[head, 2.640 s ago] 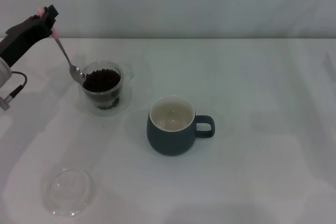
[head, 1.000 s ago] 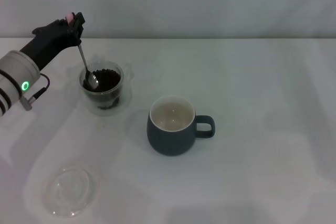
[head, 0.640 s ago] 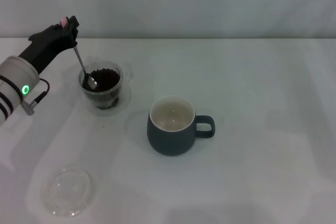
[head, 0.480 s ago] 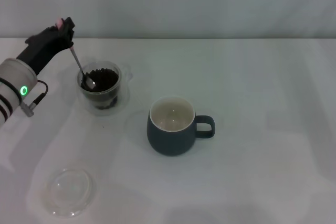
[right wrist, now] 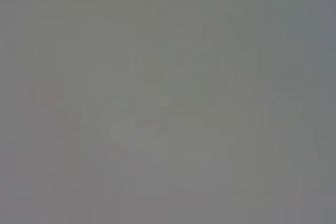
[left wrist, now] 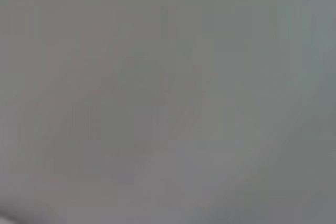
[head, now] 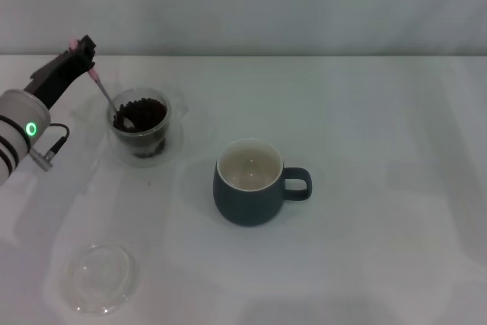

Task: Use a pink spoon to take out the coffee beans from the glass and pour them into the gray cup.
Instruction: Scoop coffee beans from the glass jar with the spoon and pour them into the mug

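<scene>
Left fingers (head: 82,55) pinch the pink spoon (head: 106,98), bowl seemingly among the glass's (head: 143,131) coffee beans (head: 143,114).

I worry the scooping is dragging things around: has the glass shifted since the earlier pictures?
Yes. The glass has slid slightly toward the robot's left and away from the gray cup, which stands where it was.

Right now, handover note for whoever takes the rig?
Left gripper: shut on the pink spoon, far left of the table; spoon bowl is down in the coffee beans inside the glass.
Right gripper: not in view.
Gray cup stands right of the glass, nearer the robot, with no beans visible inside.
Done: spoon picked up and dipped.
Left: lift a scoop, carry it over, tip into the cup.
</scene>
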Controlling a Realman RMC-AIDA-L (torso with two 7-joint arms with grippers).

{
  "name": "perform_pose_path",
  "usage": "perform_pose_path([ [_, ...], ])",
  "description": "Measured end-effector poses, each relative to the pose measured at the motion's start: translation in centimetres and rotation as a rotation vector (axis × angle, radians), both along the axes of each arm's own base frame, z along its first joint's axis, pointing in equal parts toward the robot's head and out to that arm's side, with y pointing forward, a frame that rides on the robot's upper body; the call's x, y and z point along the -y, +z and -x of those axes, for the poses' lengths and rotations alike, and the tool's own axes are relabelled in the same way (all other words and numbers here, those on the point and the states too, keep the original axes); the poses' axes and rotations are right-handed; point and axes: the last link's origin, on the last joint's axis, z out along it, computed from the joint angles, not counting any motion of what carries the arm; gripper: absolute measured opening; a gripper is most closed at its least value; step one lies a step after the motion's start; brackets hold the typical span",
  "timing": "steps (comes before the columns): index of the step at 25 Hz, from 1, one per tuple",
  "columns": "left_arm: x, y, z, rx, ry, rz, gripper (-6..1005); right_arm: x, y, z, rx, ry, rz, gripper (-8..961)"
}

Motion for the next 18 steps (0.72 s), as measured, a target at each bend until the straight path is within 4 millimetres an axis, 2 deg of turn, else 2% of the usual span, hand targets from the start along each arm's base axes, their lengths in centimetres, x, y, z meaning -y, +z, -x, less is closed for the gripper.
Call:
perform_pose_path([
  [18, -0.89, 0.55, 0.12, 0.154, 0.098, 0.015, 137, 0.13, 0.16, -0.21, -0.006, -0.009, -0.01, 837],
])
